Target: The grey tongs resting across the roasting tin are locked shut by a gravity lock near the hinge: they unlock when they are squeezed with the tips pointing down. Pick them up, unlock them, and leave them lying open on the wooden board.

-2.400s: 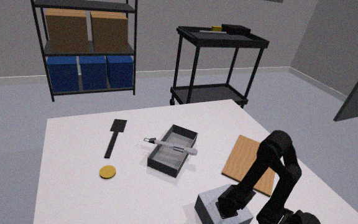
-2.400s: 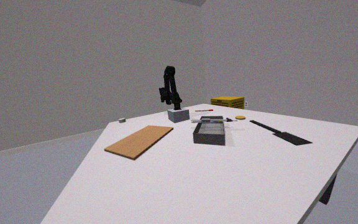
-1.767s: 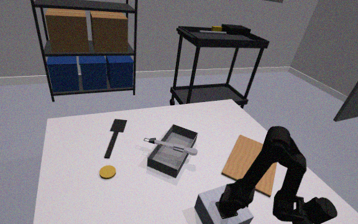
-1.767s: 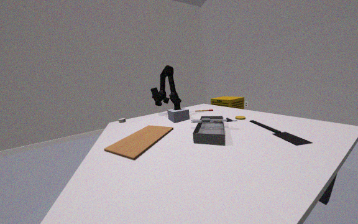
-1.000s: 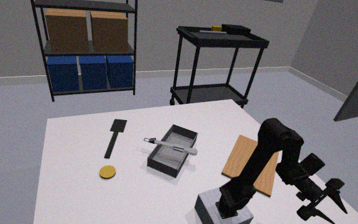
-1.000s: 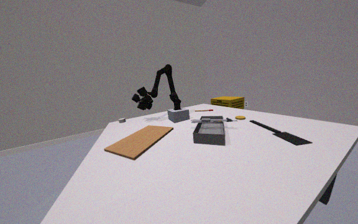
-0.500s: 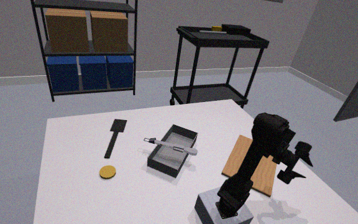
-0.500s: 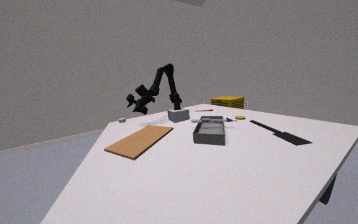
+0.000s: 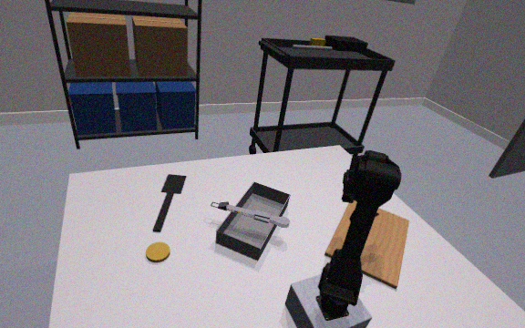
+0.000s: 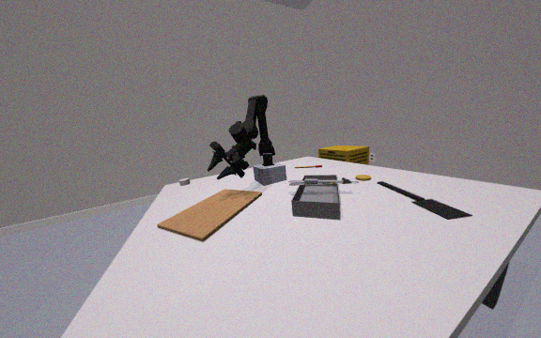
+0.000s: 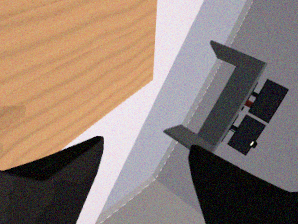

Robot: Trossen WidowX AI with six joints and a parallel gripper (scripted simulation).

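Left to right in the exterior view, the claw (image 10: 213, 174) (image 11: 147, 148) hangs a bit over half open, gripping nothing, the wooden board (image 9: 390, 241) (image 10: 205, 216) (image 11: 75, 65) lies nearer the camera than it, and the grey tongs (image 9: 249, 213) (image 10: 315, 181) rest across the roasting tin (image 9: 239, 247) (image 10: 316, 209), well to its right

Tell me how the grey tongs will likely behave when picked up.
The grey tongs look stiff, with long, straight arms, so they probably won't sag. Lying crosswise over the roasting tin's rims with both ends overhanging, they may tip or swivel if gripped off-centre. Their narrow, smooth-looking arms might slip in a loose grasp.
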